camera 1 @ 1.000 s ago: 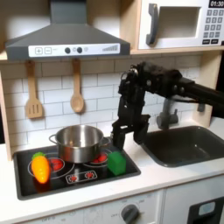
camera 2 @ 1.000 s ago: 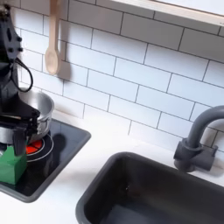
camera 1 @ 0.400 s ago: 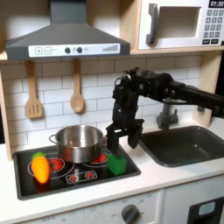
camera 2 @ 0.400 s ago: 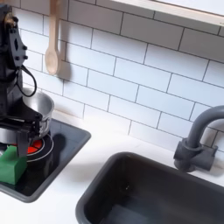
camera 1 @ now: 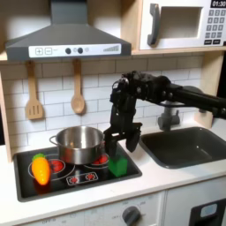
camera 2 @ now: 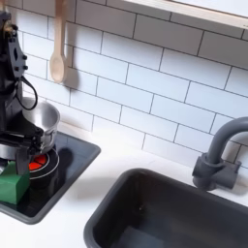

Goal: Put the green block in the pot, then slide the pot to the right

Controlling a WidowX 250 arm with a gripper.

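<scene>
The green block (camera 1: 117, 165) is a small cube on the black stovetop (camera 1: 84, 179), near its front right corner in the first exterior view. My gripper (camera 1: 120, 143) hangs just above it, open, with one finger on each side and nothing held. The shiny steel pot (camera 1: 79, 144) stands on the back burner, to the left of the gripper in the first exterior view. In the second exterior view the gripper (camera 2: 15, 155) is at the left edge, over the green block (camera 2: 12, 186), with the pot (camera 2: 42, 120) behind it.
An orange-and-yellow toy vegetable (camera 1: 40, 168) lies on the stovetop's front left. The dark sink basin (camera 1: 190, 146) and grey faucet (camera 2: 215, 155) are to the right in both exterior views. Wooden utensils (camera 1: 78, 93) hang on the tiled wall.
The arm has swung left and come down, so the open gripper now sits closer over the green block. Block and pot have not moved.
</scene>
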